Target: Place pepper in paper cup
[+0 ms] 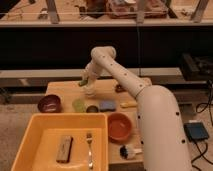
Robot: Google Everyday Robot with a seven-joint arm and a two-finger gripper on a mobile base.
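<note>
Gripper (86,78) is positioned over the table's (60,90) far edge, letting go of the green pepper (84,81), which hangs directly above the white paper cup (90,90). Nearer the table's centre sit a translucent green cup (78,104) and a blue sponge (107,105). A yellow bin (30,140) at the near-left corner holds a fork (89,150).

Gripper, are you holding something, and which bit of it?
The gripper, above the paper cup, is letting go of the green pepper. Only one end pokes out, so the exact gripped part cannot be told.
</note>
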